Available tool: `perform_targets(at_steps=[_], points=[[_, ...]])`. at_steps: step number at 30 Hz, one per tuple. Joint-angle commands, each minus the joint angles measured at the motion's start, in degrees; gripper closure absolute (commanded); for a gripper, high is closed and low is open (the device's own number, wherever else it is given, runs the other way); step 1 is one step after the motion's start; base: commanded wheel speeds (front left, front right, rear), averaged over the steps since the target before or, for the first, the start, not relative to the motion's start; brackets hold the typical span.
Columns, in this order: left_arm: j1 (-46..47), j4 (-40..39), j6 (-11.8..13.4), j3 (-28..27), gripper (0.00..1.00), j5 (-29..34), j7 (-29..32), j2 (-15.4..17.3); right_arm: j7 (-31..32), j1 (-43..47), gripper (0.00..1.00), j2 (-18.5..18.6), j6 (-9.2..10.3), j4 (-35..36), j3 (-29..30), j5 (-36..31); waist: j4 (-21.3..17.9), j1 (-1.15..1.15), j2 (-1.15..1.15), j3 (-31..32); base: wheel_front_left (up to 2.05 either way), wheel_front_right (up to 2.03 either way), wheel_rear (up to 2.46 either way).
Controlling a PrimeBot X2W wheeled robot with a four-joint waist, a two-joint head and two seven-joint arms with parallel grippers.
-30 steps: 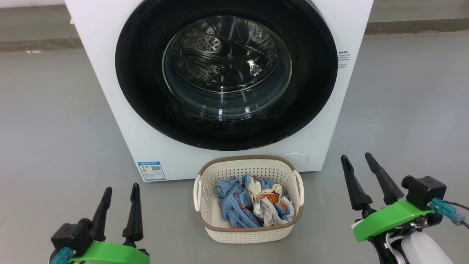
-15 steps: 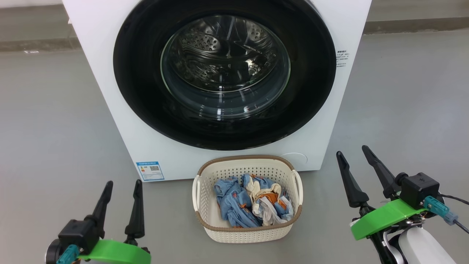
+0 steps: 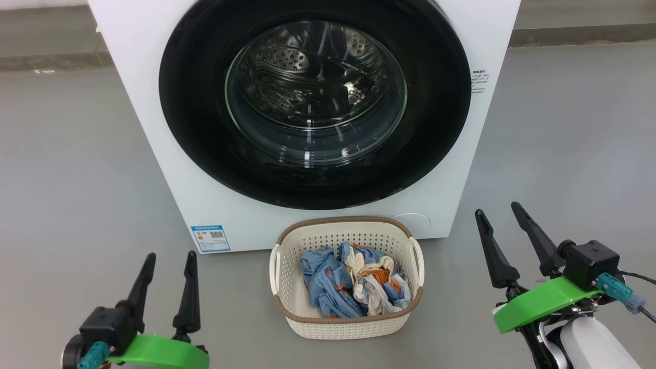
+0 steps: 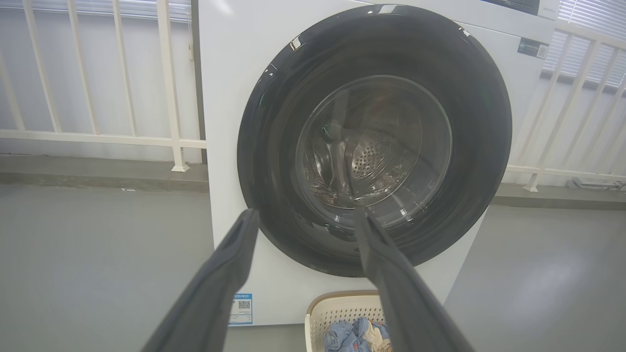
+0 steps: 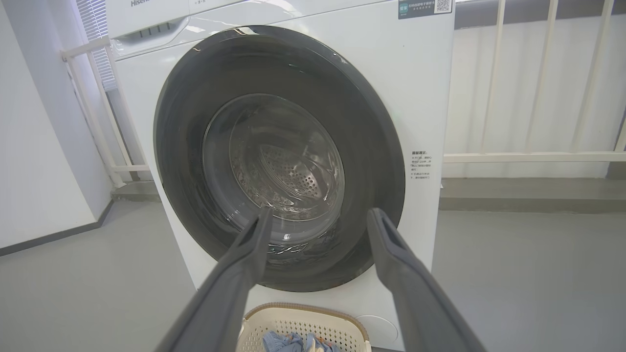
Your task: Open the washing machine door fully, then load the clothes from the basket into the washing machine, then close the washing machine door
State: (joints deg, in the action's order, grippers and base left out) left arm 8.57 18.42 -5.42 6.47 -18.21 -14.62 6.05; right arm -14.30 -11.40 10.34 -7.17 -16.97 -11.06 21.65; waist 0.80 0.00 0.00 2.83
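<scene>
while door [image 3: 315,97] is shut | hisense logo [image 5: 145,3] | left gripper [image 3: 171,254] spread | right gripper [image 3: 496,207] spread

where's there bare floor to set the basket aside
Bare floor lies between the basket and the left hand, and between the basket and the right hand. Wider bare floor flanks the washing machine on both sides. It is crowded straight ahead: the basket sits close by the shut door.

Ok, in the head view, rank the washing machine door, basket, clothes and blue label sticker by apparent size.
1. washing machine door
2. basket
3. clothes, lying inside the basket
4. blue label sticker
Gaps are clear; no ties.
</scene>
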Motion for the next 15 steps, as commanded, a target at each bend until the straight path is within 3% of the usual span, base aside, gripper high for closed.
perform_targets(at_steps=[1,15], points=[[3.13,-0.95,0.31,-2.04,0.0,0.09,-0.38,1.03,-0.7,-2.13,0.0,0.16,-0.32,1.28,-0.91,-0.21,0.02,0.0,0.0,-0.01,0.0,0.0,0.0],[3.07,-1.15,0.02,-2.42,0.0,-0.83,-0.38,0.95,-0.7,-2.15,0.0,0.18,-0.32,1.02,-1.0,-0.11,0.14,0.0,0.0,-0.23,0.0,0.0,0.0]])
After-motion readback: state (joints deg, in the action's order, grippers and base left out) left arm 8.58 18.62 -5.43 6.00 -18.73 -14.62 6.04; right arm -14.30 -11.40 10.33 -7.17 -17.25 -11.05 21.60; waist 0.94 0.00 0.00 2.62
